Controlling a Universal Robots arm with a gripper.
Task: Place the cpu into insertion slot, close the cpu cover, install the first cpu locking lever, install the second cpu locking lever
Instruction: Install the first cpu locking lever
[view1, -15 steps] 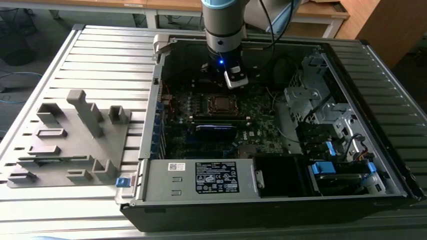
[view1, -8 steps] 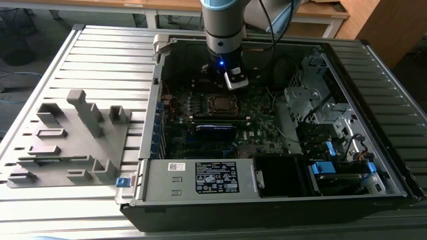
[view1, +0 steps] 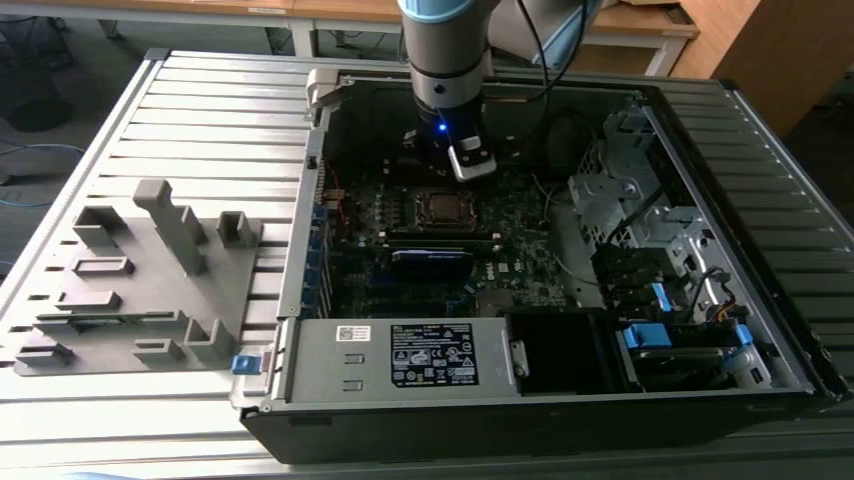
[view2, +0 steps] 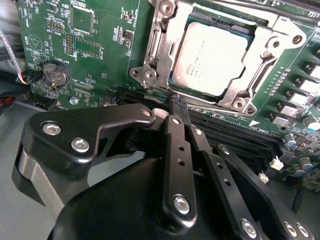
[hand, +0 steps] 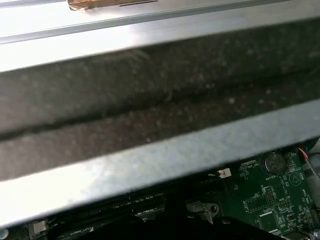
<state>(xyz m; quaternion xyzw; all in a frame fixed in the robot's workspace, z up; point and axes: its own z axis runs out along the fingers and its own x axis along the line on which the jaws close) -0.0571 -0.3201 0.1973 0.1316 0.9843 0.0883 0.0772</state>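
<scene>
One robot arm (view1: 447, 50) reaches down into one open computer case (view1: 534, 250) lying on a ribbed metal worktop (view1: 200, 120), with one grey plastic holder tray (view1: 134, 280) at the left of the exterior view. One cpu (view2: 215, 57) shows in the second wrist view, upper right of the frame: a flat square chip with a pale, dull silvery-tan top carrying faint print, seated in the insertion slot (view2: 172, 82). The cpu cover (view2: 260, 70), a thin silvery frame with a square opening, lies down around the chip, its edges framing it on all sides. In the exterior view the socket (view1: 441, 207) is a small dark square at the middle of the green board (view1: 521, 260), just below the claw.

The claw (view2: 176, 105) sits at the lower half of the second wrist view, its two black fingers (view2: 175, 135) drawn close together with nothing between them, tips just beside the near edge of the socket frame. Whether they touch a lever there I cannot tell. The socket's far left corner is cut off by the frame edge. The first wrist view is mostly a blurred metal case wall (hand: 160, 100), with a strip of board along the bottom right.
</scene>
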